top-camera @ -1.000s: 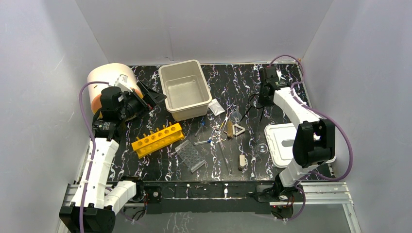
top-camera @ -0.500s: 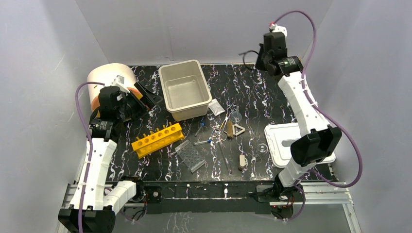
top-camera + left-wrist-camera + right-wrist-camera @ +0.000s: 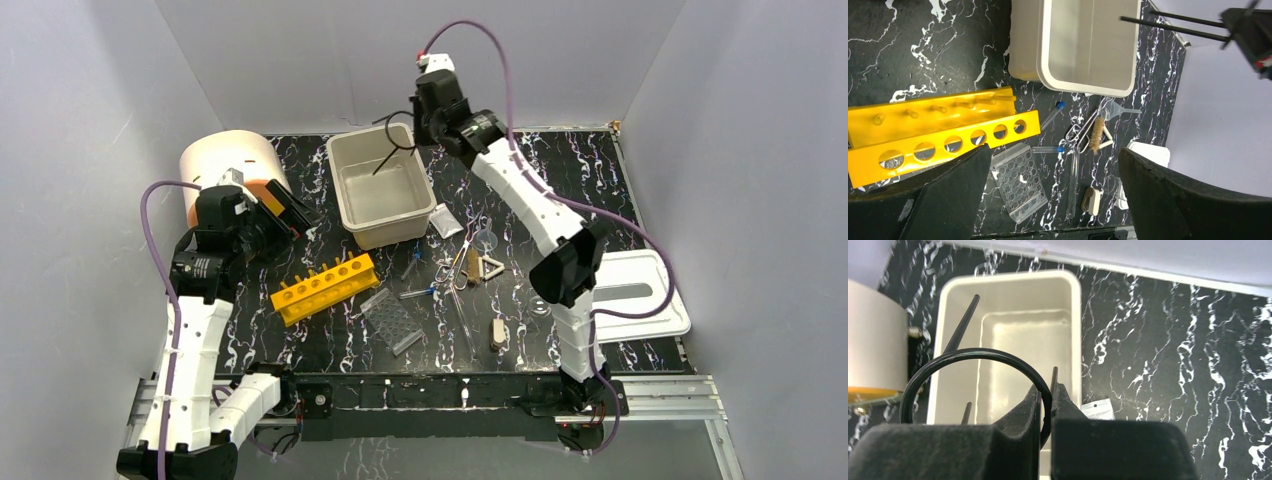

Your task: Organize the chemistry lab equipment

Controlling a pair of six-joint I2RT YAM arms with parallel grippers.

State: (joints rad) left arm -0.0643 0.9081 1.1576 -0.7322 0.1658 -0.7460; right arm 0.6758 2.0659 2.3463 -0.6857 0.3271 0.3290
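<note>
Beige tub (image 3: 1008, 276) sits under right hand (image 3: 1046, 392) pinching black wire ring-stand (image 3: 978, 350); left hand (image 3: 1052, 152) splayed.

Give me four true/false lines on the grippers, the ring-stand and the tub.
1. The right gripper is shut on the black wire ring-stand. True.
2. The ring-stand rests on the floor of the beige tub. False: it is held in the air above the tub.
3. The left gripper grips the yellow rack. False: its jaws are open and empty; the rack lies on the table.
4. The tub has nothing in it. True.
</note>
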